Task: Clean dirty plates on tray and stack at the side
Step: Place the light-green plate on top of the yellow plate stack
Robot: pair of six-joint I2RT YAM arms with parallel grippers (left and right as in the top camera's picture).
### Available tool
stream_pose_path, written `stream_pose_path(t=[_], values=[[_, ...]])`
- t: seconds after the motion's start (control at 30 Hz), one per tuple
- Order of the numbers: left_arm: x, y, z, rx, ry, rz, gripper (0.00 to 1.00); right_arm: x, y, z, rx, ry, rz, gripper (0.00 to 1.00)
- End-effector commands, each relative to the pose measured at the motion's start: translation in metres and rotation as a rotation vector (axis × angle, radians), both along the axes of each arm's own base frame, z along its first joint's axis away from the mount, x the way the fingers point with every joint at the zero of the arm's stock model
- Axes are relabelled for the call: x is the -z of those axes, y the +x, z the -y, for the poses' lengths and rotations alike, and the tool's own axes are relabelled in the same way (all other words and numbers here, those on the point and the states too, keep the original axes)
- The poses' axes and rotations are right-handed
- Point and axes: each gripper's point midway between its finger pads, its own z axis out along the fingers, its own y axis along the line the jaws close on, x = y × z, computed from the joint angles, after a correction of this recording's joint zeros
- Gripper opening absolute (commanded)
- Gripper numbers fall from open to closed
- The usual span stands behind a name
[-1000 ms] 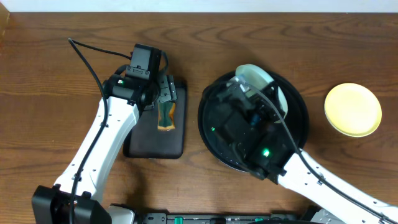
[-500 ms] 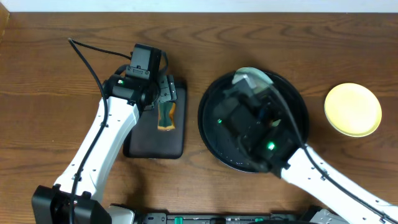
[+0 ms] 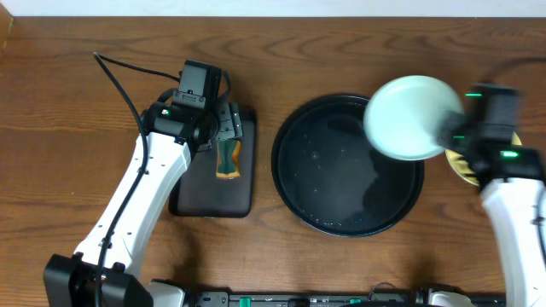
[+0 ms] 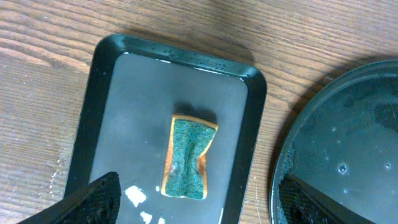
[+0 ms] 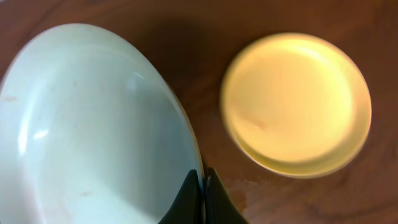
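from above, the left gripper [image 3: 226,128] hung over the sponge [image 3: 227,160] on the small tray [image 3: 205,200]. the round tray [image 3: 294,183] lay wet at the table's middle. the right gripper [image 3: 450,135], blurred, held a turquoise plate [image 3: 409,115] lifted over that tray's right rim.

left wrist: the fingers [image 4: 93,196] stood wide apart with nothing between them, above the small tray, the sponge just ahead. the round tray's edge showed at right.

right wrist: the fingers [image 5: 193,199] were pinched tight on the turquoise plate's rim. the yellow plate [image 5: 298,102] lay on the table [image 5: 385,199], to the right of the held plate.
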Motion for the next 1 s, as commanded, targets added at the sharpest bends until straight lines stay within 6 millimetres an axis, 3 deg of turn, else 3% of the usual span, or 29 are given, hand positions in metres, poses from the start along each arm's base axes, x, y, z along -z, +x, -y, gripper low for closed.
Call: stream_pose_path(t=[0.0,0.1,0.27,0.43,0.5,0.6,0.73,0.8,0.87,0.97], values=[[-0.005,0.004,-0.001,-0.001,0.002,0.012,0.82,-0.005,-0.004,0.029,0.098,0.234,0.067,0.01],[-0.005,0.004,-0.001,-0.001,0.002,0.013,0.82,0.012,-0.022,0.087,0.274,0.253,0.045,0.01],[-0.005,0.004,-0.001,-0.001,0.002,0.013,0.82,0.055,-0.044,0.152,0.467,0.262,-0.027,0.01],[-0.005,0.004,-0.001,-0.001,0.002,0.012,0.82,0.096,-0.049,0.166,0.510,0.310,-0.108,0.02],[-0.005,0.004,-0.002,-0.001,0.002,0.013,0.82,0.098,-0.047,0.165,0.502,0.319,-0.107,0.24],[-0.005,0.004,-0.001,-0.001,0.002,0.013,0.82,0.075,-0.026,0.152,0.365,0.353,0.000,0.44],[-0.005,0.004,-0.001,-0.001,0.002,0.013,0.82,0.006,0.005,0.110,0.112,0.401,0.231,0.54],[-0.005,0.004,-0.001,-0.001,0.002,0.012,0.82,-0.038,0.014,0.069,-0.047,0.422,0.341,0.55],[-0.005,0.004,-0.001,-0.001,0.002,0.012,0.82,-0.061,0.014,0.038,-0.146,0.427,0.384,0.55],[-0.005,0.004,-0.001,-0.001,0.002,0.012,0.82,-0.093,0.004,-0.026,-0.349,0.377,0.417,0.57]])
